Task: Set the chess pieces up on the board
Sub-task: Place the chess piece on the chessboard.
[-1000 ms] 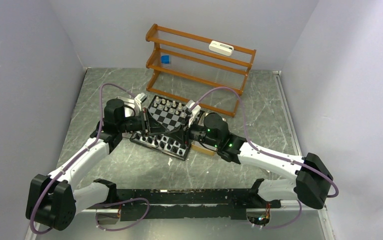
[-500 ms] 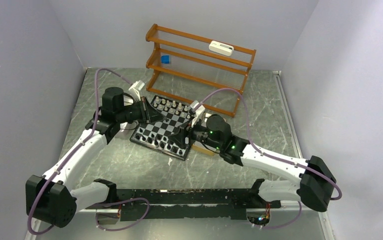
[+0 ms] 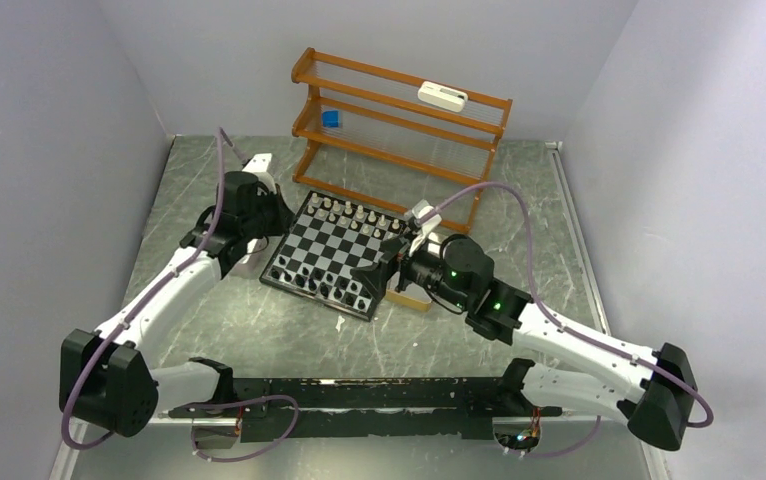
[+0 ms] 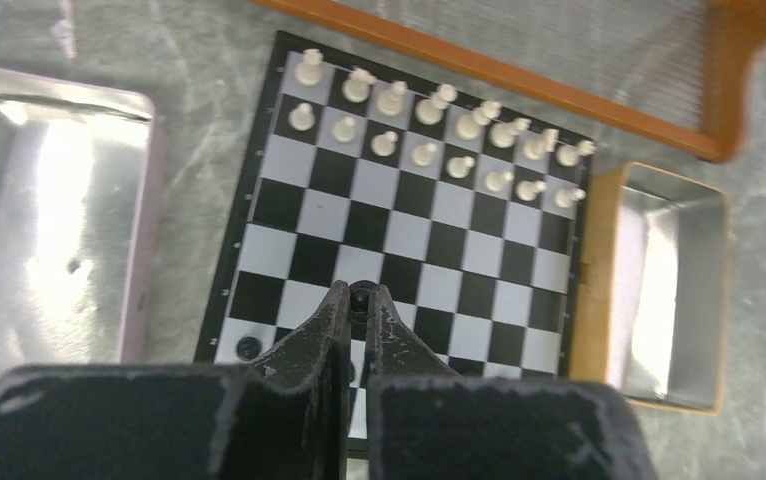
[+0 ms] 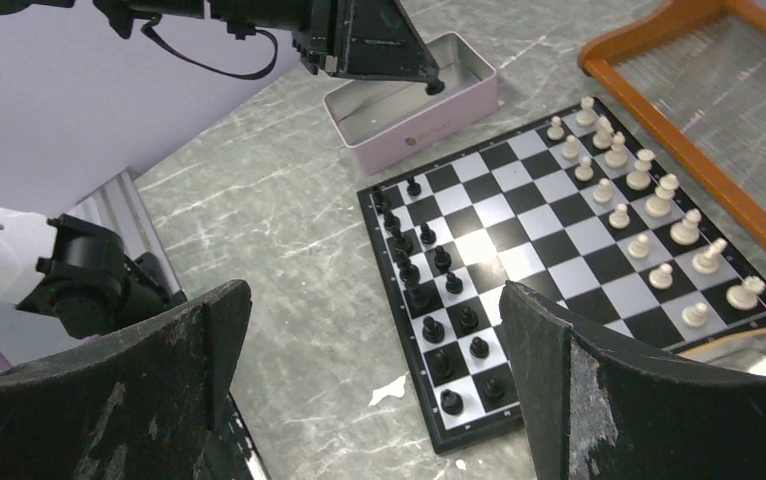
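At the left, the metal tray (image 4: 19,150) lies just beside the board (image 4: 399,230) and I see its shiny floor. Over it my left pincer (image 4: 357,300) is clenched on one black piece (image 4: 361,292). On the board, white pieces (image 4: 429,125) stand in the far rows and black pieces (image 5: 429,290) in the near rows. The tan box (image 4: 599,260), shiny inside, sits just beside the board's right edge. My right pincer (image 5: 374,300) is released wide.

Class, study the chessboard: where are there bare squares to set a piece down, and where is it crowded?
Bare: middle rows of the board, between white pieces (far side) and black pieces (near side). Crowded: both end bands.
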You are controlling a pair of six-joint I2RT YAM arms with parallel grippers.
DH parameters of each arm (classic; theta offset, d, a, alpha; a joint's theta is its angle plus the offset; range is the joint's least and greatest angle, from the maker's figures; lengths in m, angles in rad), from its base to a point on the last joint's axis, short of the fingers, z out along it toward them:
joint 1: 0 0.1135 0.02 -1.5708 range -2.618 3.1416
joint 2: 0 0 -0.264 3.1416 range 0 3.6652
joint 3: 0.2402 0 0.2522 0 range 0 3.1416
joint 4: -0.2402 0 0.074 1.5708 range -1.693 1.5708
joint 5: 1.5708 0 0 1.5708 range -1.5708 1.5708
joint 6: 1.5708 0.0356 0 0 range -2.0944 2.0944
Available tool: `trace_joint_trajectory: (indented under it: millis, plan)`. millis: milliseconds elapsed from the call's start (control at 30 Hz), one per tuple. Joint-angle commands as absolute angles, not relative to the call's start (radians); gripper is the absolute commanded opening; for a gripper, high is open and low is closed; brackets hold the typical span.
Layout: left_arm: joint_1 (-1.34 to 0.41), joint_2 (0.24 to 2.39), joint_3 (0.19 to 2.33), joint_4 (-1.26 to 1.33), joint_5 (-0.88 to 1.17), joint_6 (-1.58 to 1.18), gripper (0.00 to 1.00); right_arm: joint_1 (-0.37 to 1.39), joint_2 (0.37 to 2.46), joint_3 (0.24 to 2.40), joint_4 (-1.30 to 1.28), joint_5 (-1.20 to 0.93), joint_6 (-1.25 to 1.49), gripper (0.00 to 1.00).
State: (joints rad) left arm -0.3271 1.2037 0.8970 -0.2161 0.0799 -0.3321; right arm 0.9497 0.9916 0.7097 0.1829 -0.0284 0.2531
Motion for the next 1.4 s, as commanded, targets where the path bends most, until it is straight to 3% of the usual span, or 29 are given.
trace_joint_trajectory:
  millis: [0, 300, 1367]
  plan:
    - [-0.392, 1.222, 0.885, -0.222, -0.199, -0.314, 0.05, 0.953, 0.939, 0.651, 0.196, 0.039, 0.258, 1.0]
    - [-0.491, 1.253, 0.734, -0.154, -0.361, -0.417, 0.05, 0.953, 0.905, 0.666, 0.128, 0.043, 0.223, 1.0]
    - [-0.51, 1.371, 0.628, 0.021, -0.315, -0.444, 0.05, 0.952, 0.856, 0.612, 0.128, 0.072, 0.218, 1.0]
